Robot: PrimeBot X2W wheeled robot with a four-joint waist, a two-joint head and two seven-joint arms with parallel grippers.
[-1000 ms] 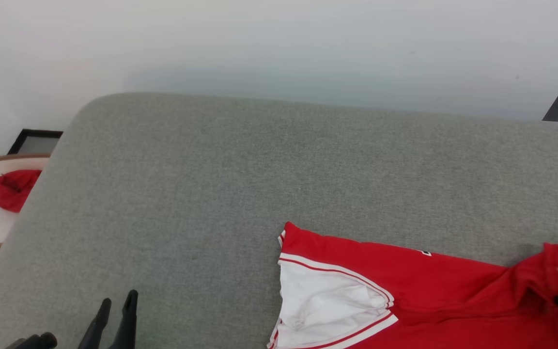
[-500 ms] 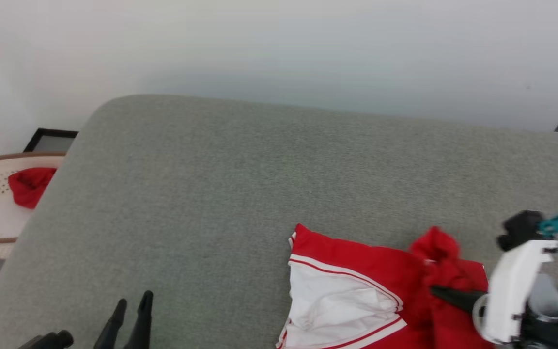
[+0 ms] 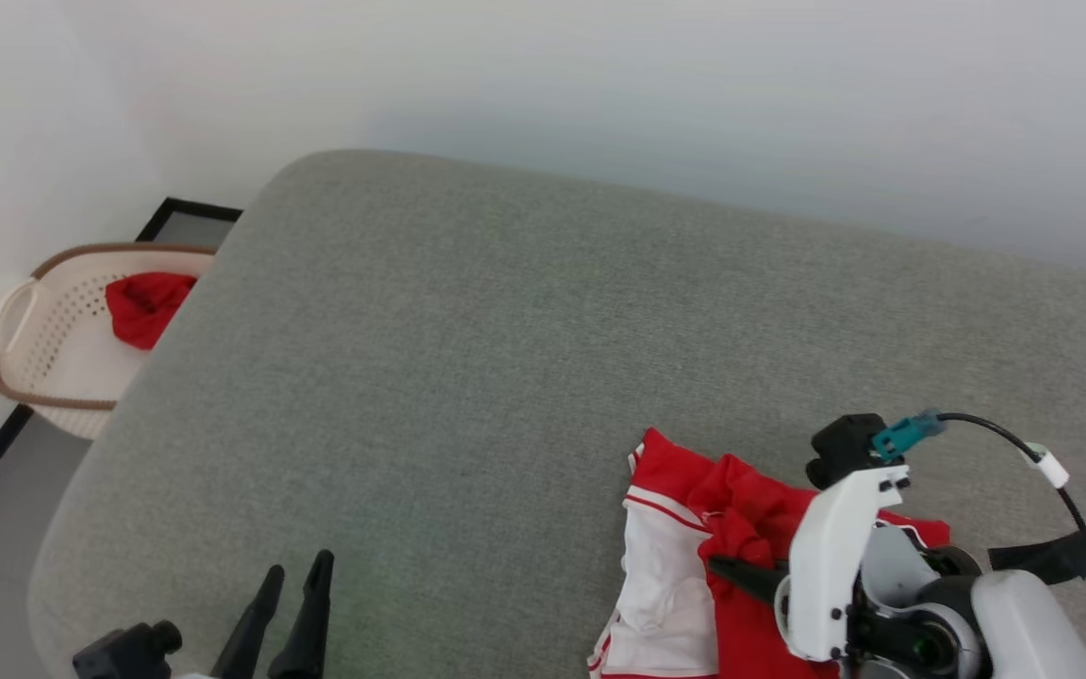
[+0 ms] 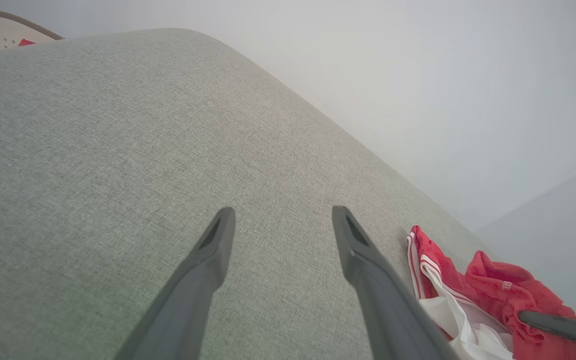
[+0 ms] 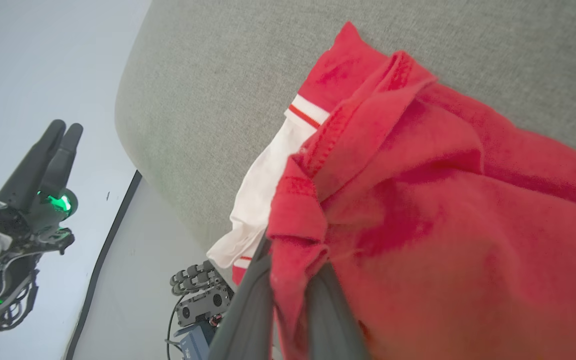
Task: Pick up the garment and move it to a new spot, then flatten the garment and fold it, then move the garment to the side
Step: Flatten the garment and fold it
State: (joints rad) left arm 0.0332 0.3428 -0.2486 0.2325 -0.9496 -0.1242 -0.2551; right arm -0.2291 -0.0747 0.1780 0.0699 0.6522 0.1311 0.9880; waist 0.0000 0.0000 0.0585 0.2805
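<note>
Right now I have the right gripper (image 3: 722,569) clenched on a stitched red edge of the garment (image 3: 741,514); I cannot tell whether that edge is collar or hem. The garment sits at the near right of the grey cushion (image 3: 505,330), its red body bunched toward my grip and its white sleeve lying beside it. I judge that holding one edge lets me fold the cloth over onto the rest of the garment. The left gripper (image 3: 299,564) waits released, low over bare cushion and well apart from the garment, free to take a second corner later.

The right wrist view shows the fold pinched between the fingers, which the head view hides behind the pale wrist housing. The left wrist view shows the left jaws spread with nothing between them, and from the head they also look apart. The head view adds the basket (image 3: 15,321), off the cushion's far left with a small red cloth (image 3: 147,304) inside.
</note>
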